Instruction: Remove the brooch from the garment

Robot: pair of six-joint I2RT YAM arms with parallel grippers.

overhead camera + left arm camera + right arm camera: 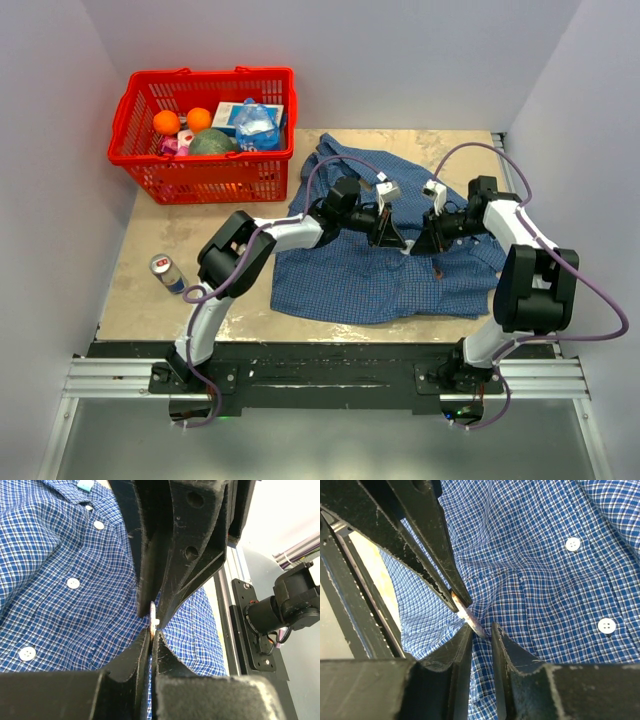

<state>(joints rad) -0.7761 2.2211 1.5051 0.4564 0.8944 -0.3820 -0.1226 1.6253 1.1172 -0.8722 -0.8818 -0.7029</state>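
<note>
Left claw [151, 635] fills its own wrist view, tips shut on the thin, edge-on brooch [152, 614], just above the shirt [50, 545]. From the right wrist, the right claw [482, 633] is narrowly open around the brooch's free end, gripping nothing. Detaching looks to be the step in hand; next, close and pull away from the shirt. Overhead, both claws meet over the shirt's middle; bare surface [132, 300] lies left of the shirt, a basket [215, 178] beyond it.

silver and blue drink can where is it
Top view: the can lies on the tan tabletop, left side, in front of the red plastic basket, beside the left arm.
</note>
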